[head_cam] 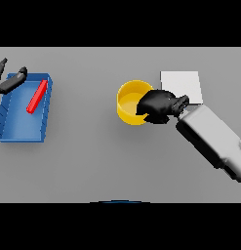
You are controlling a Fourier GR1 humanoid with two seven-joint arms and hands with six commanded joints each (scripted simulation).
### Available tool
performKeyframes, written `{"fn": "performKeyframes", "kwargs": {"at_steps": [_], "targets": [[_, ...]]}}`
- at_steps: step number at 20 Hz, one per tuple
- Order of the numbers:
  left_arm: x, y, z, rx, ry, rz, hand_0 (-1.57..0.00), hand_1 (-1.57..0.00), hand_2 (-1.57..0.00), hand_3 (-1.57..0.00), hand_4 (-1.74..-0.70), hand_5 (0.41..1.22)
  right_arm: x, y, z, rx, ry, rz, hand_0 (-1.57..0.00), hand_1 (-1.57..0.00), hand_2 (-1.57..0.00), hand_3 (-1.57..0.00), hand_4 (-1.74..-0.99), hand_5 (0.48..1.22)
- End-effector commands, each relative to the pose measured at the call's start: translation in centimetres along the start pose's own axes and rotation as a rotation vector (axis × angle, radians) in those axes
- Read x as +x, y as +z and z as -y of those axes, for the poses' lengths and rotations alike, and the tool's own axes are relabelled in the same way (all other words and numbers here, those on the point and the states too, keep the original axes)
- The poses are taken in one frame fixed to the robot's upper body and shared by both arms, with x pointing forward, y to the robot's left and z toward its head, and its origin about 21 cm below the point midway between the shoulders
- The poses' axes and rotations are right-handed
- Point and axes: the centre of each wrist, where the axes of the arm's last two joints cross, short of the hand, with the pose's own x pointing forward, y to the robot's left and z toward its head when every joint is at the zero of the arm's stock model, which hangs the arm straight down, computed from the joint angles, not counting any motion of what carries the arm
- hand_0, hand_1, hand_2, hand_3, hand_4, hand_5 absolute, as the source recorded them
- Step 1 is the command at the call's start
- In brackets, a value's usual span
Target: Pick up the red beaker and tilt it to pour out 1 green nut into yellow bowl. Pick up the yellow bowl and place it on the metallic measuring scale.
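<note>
The yellow bowl (129,100) stands on the grey table right of the middle. My right hand (158,105) covers its right rim, fingers curled over the edge and gripping it. Just behind and right of the hand lies the pale metallic measuring scale (183,84), a flat square plate. The red beaker (37,96) lies on its side, slanted, inside the blue tray (22,129) at the left. My left hand (9,80) hovers at the tray's far left corner with fingers spread, touching nothing. No green nut shows.
The blue tray's walls ring the red beaker at the left edge of the table. My right forearm (212,139) runs from the lower right toward the bowl.
</note>
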Motion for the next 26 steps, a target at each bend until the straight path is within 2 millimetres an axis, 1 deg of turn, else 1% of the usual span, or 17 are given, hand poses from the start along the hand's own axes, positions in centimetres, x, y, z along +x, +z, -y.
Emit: {"fn": "performKeyframes", "kwargs": {"at_steps": [1, 3, 4, 5, 6, 8, 10, 11, 14, 16, 18, 19, 20, 21, 23, 25, 26], "targets": [[-0.1, 0.2, -0.1, -0.002, 0.01, 0.013, 0.0, 0.0, 0.0, 0.0, -0.79, 0.702, 0.3, 0.3, 0.1, -0.004, -0.001, -0.013, -1.56, -1.56, -1.45, -1.2, -1.738, 1.219], [0.0, 0.0, -0.4, 0.001, 0.022, 0.01, 0.0, 0.0, 0.0, 0.0, -0.8, 0.702, 1.2, 0.8, 0.3, -0.019, 0.001, -0.039, -1.57, -1.57, -1.49, -1.18, -1.739, 1.219], [0.3, -0.1, -0.6, 0.001, 0.021, 0.013, 0.0, 0.0, 0.0, 0.0, -0.8, 0.704, 1.2, 1.2, 0.5, -0.032, -0.012, -0.047, -1.57, -1.57, -1.51, -1.18, -1.739, 1.219], [0.2, 0.0, -0.5, -0.005, 0.021, 0.012, 0.0, 0.0, 0.0, 0.0, -0.8, 0.704, 1.0, 1.5, 0.7, -0.042, -0.02, -0.077, -1.52, -1.57, -1.52, -1.18, -1.74, 1.219], [-0.1, 0.2, -0.7, -0.006, 0.03, 0.018, 0.0, 0.0, 0.0, 0.0, -0.81, 0.703, 0.3, 2.2, 1.2, -0.052, -0.016, -0.114, -1.53, -1.57, -1.52, -1.18, -1.74, 1.22], [-0.2, 0.2, -0.5, -0.008, 0.037, 0.012, 0.0, 0.0, 0.0, 0.0, -0.82, 0.717, -0.6, 2.8, 1.7, -0.085, -0.008, -0.172, -1.54, -1.57, -1.49, -1.18, -1.74, 1.22], [0.1, 0.6, -0.5, -0.002, 0.043, 0.005, 0.0, 0.0, 0.0, 0.0, -0.83, 0.728, -2.1, 3.4, 1.8, -0.126, -0.008, -0.197, -1.55, -1.57, -1.52, -1.17, -1.741, 1.22], [0.3, 0.8, -0.9, 0.004, 0.037, 0.004, 0.0, 0.0, 0.0, 0.0, -0.83, 0.733, -2.8, 3.7, 1.5, -0.143, -0.011, -0.214, -1.56, -1.57, -1.53, -1.16, -1.741, 1.221], [0.5, 0.7, -0.6, -0.003, 0.043, -0.013, 0.0, 0.0, 0.0, 0.0, -0.84, 0.739, -5.2, 4.5, 2.5, -0.173, -0.016, -0.291, -1.56, -1.57, -1.54, -1.15, -1.741, 1.221], [0.1, 1.1, -0.6, 0.002, 0.043, -0.011, 0.0, 0.0, 0.0, 0.0, -0.85, 0.754, -6.6, 4.6, 1.8, -0.189, -0.025, -0.327, -1.57, -1.57, -1.55, -1.16, -1.741, 1.221], [1.0, 1.1, -0.5, -0.003, 0.043, -0.023, 0.0, 0.0, 0.0, 0.0, -0.85, 0.76, -7.9, 4.6, 1.5, -0.197, -0.049, -0.367, -1.57, -1.57, -1.55, -1.15, -1.741, 1.221], [0.7, 1.4, -0.9, 0.003, 0.045, -0.023, 0.0, 0.0, 0.0, 0.0, -0.85, 0.761, -8.6, 4.8, 1.5, -0.198, -0.059, -0.397, -1.57, -1.57, -1.55, -1.15, -1.741, 1.221], [0.5, 1.5, -0.7, 0.002, 0.054, -0.028, 0.0, 0.0, 0.0, 0.0, -0.86, 0.762, -9.0, 4.5, 0.9, -0.197, -0.068, -0.417, -1.57, -1.57, -1.53, -1.17, -1.741, 1.221], [0.5, 1.6, -0.3, -0.003, 0.047, -0.04, 0.0, 0.0, 0.0, 0.0, -0.86, 0.768, -9.6, 4.5, 0.8, -0.196, -0.079, -0.419, -1.57, -1.57, -1.53, -1.16, -1.741, 1.221], [1.0, 1.3, -0.4, 0.005, 0.045, -0.051, 0.0, 0.0, 0.0, 0.0, -0.86, 0.779, -10.7, 4.4, -0.1, -0.193, -0.106, -0.448, -1.57, -1.57, -1.5, -1.18, -1.741, 1.221], [0.9, 1.1, 0.1, -0.003, 0.04, -0.054, 0.0, 0.0, 0.0, 0.0, -0.86, 0.789, -11.3, 3.9, -1.0, -0.184, -0.124, -0.452, -1.57, -1.57, -1.45, -1.24, -1.741, 1.221], [0.9, 1.0, -0.2, 0.002, 0.035, -0.055, 0.0, 0.0, 0.0, 0.0, -0.86, 0.797, -11.6, 4.0, -1.2, -0.184, -0.13, -0.447, -1.57, -1.57, -1.43, -1.29, -1.741, 1.221]]}}
